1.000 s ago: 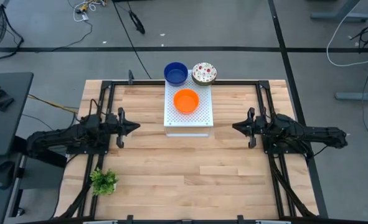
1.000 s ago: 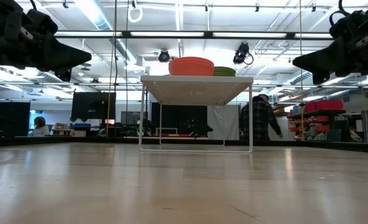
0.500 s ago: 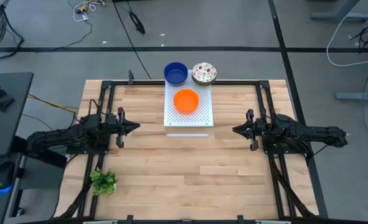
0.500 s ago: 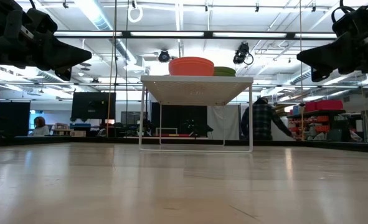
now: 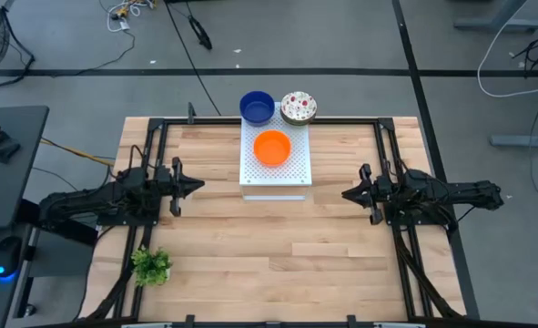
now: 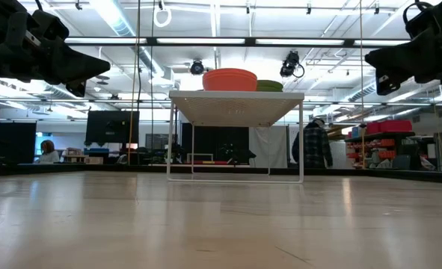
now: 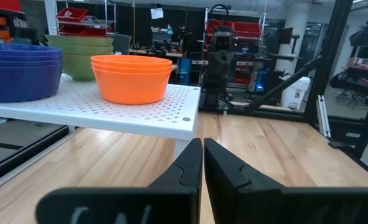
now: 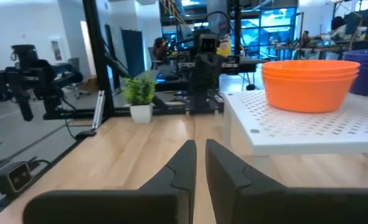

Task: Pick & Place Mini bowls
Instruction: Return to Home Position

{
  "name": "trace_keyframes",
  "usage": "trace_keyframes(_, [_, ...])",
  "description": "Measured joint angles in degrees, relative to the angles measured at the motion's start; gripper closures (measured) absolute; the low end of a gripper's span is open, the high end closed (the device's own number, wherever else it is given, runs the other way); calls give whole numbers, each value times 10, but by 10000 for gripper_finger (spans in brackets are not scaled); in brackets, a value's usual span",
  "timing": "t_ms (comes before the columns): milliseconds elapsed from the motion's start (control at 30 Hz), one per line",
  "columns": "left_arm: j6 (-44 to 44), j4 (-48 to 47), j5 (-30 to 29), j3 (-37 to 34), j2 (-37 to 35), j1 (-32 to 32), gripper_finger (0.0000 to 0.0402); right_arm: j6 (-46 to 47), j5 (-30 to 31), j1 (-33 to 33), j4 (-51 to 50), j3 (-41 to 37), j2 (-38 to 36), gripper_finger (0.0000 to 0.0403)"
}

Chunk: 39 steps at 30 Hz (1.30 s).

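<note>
Stacked orange mini bowls [image 5: 271,147] stand on a raised white perforated board [image 5: 276,179]. They also show as the orange stack [image 7: 132,78] and the orange stack [image 8: 307,84] in the wrist views. Blue bowls [image 5: 257,107] and white red-speckled bowls [image 5: 298,107] stand at the board's far end. My left gripper [image 5: 200,185] hovers left of the board, fingers shut [image 7: 203,145]. My right gripper [image 5: 344,193] hovers right of it, fingers shut with a thin slit between them [image 8: 200,147]. Both point at the board and hold nothing.
A small green potted plant [image 5: 151,265] stands near the table's near left corner. The board stands on thin legs [image 6: 171,142] with open space beneath. Bare wood lies between each gripper and the board and across the near half. A person [image 6: 311,143] stands in the room behind.
My right gripper has moved a little toward the table's near edge and risen slightly, its fingers unchanged. The person in the room behind has turned and shifted. The bowls have stayed in place.
</note>
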Motion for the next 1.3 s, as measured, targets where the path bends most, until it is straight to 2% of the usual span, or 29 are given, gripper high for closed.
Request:
trace_keyframes(133, [0, 0, 0, 0, 0, 0, 383, 6, 0, 19, 0, 0, 0, 363])
trace_keyframes(333, [0, 0, 0, 0, 0, 0, 383, -44, 0, 21, 0, 0, 0, 363])
trace_keyframes(567, [0, 0, 0, 0, 0, 0, 383, -39, 0, 1, 0, 0, 0, 363])
trace_keyframes(1300, [0, -1, 1, 0, -10, -12, 383, -38, 0, 0, 1, 0, 0, 363])
